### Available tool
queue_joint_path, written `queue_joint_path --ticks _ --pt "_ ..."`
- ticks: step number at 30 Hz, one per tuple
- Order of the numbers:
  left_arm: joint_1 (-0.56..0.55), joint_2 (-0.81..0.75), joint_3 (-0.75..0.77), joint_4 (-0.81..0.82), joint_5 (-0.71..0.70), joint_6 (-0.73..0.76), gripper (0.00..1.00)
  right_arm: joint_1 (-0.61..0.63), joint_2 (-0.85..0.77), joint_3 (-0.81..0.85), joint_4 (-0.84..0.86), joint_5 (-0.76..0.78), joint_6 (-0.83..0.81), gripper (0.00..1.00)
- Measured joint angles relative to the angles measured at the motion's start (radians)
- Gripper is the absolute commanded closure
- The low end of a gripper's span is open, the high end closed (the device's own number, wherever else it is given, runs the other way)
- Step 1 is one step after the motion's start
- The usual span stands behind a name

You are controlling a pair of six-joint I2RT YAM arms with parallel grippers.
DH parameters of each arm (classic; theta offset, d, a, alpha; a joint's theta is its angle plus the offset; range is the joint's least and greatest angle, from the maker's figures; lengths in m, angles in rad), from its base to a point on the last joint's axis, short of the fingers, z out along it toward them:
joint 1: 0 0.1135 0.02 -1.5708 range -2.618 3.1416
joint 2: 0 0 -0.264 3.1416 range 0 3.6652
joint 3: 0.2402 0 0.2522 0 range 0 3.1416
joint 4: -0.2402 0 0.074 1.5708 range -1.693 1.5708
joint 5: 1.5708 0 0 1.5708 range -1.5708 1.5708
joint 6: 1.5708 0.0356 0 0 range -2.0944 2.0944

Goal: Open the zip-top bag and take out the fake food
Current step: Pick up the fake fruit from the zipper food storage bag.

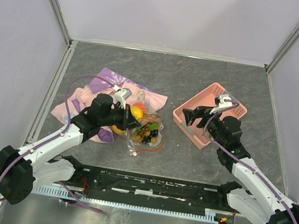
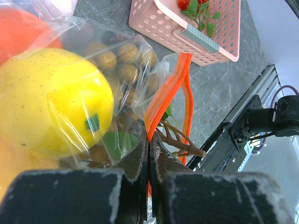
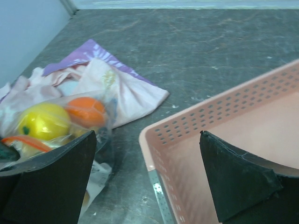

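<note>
Cloth (image 1: 108,83) lies left on the table (image 1: 201,74). Left gripper (image 2: 149,145) is clamped on the zip strip (image 2: 164,98) of the bag (image 1: 145,134). The bag rests beside the cloth, overlapping its edge, and holds the fruit (image 2: 56,102): yellow, orange, tan grapes. Right gripper (image 1: 193,116), jaws apart and empty, hangs over the left rim of the basket (image 3: 224,107).

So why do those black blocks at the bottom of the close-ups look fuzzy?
Left wrist view: the black left gripper sits close to the lens and blurs, and light glints off the clear crinkly zip-top bag. Right wrist view: the open right gripper is soft-edged too, though less. Top view: even light, faint shadows.
</note>
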Motion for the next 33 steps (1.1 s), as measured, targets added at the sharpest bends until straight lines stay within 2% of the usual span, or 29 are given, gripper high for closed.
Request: queue_joint_path --ticks 10,13,20,26,33 --pt "0.0 0.0 -0.004 0.011 0.002 -0.002 0.97 0.003 0.103 0.029 0.033 -0.354 0.011 0.03" --pt "0.0 0.0 -0.005 0.02 0.003 -0.003 0.97 0.035 0.13 0.058 -0.003 -0.407 0.008 0.03" --pt "0.0 0.002 -0.007 0.03 0.018 -0.003 0.97 0.233 0.133 0.142 -0.191 -0.395 -0.103 0.14" --pt "0.0 0.005 -0.009 0.043 0.02 -0.014 0.97 0.351 0.178 0.188 -0.301 -0.314 -0.163 0.18" --pt "0.0 0.005 -0.022 0.051 0.02 -0.026 0.97 0.454 0.238 0.188 -0.349 -0.179 -0.182 0.36"
